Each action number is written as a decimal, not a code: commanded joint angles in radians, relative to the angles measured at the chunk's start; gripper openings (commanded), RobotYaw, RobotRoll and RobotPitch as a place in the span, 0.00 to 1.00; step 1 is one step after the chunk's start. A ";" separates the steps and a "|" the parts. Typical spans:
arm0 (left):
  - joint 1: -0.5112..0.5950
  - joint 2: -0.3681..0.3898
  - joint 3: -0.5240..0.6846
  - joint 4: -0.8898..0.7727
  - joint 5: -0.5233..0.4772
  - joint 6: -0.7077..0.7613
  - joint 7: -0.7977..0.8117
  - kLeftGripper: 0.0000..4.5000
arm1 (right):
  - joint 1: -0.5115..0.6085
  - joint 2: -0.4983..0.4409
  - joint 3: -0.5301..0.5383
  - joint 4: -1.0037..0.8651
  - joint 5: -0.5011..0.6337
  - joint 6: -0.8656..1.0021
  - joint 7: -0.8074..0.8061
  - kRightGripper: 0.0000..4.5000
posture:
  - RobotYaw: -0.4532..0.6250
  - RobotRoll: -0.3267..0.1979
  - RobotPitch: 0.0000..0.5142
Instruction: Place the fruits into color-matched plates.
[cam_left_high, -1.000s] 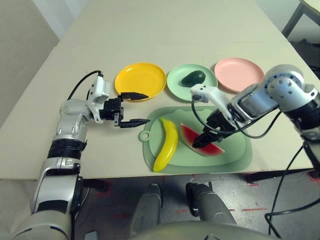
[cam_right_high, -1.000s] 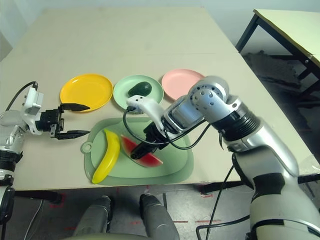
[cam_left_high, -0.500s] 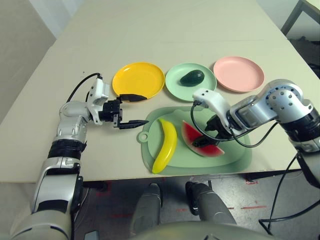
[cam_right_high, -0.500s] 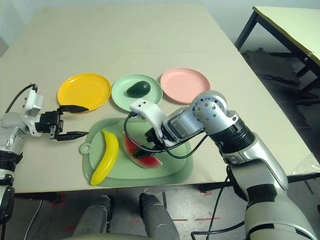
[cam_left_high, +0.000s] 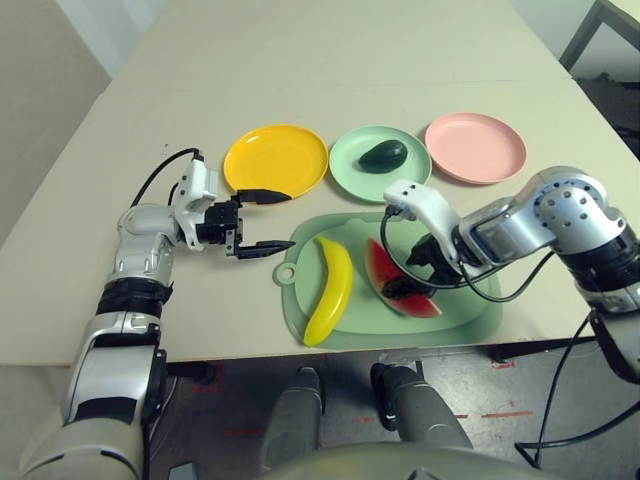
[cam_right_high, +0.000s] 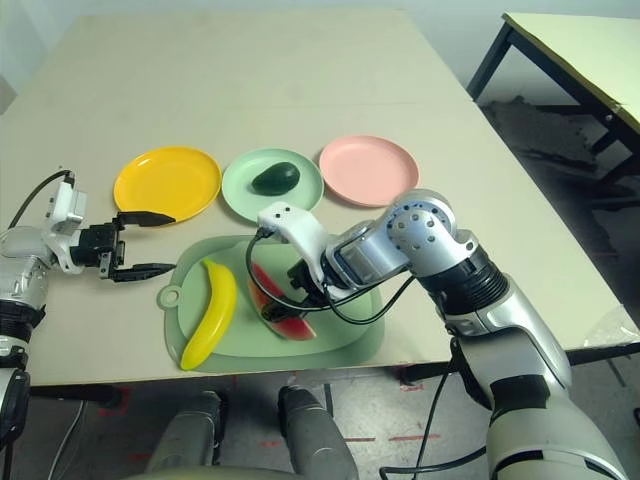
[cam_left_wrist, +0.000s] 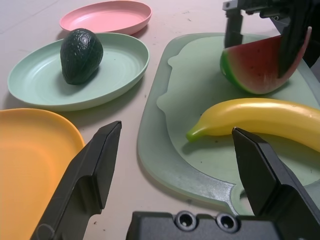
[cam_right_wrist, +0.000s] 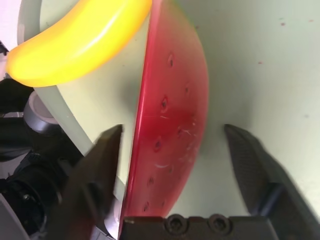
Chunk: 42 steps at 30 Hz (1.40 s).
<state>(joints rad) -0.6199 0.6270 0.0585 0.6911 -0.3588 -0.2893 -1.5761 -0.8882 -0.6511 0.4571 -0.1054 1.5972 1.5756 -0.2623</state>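
Pale surface (cam_left_high: 300, 90), green mat (cam_left_high: 455, 325) near its edge. Watermelon wedge (cam_left_high: 390, 275) on the mat, between the fingers of the right claw (cam_right_wrist: 172, 137); fingers spread around it, gap visible on one side, can't tell if the other touches. Banana (cam_left_high: 332, 292) beside it, same mat. Left claw (cam_left_wrist: 175, 130) wide, nothing between fingers, near yellow plate (cam_left_high: 270, 160). Avocado (cam_left_high: 384, 156) on mint plate (cam_left_high: 350, 180), pink plate (cam_left_high: 475, 148) next to that, bare.

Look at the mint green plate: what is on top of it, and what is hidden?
The dark green avocado rests on the mint green plate. The patch of plate directly beneath it is covered and cannot be seen.
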 joint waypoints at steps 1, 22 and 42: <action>-0.004 0.006 0.006 0.017 0.007 -0.010 -0.003 1.00 | 0.017 0.012 0.004 -0.003 0.014 0.037 -0.002 0.58 | 0.38 0.62 0.37; -0.018 0.002 0.009 0.004 -0.006 0.022 -0.014 1.00 | -0.151 -0.016 0.018 0.062 -0.117 0.039 0.203 0.46 | 0.37 0.62 0.36; -0.018 -0.008 0.042 -0.053 -0.051 0.122 0.013 1.00 | -0.498 -0.018 0.297 0.818 -1.113 -0.532 0.988 0.46 | 0.37 0.62 0.34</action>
<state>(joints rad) -0.6435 0.6124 0.0980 0.6580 -0.4053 -0.1777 -1.5641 -1.3782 -0.6816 0.7263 0.5884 0.6014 1.1546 0.6644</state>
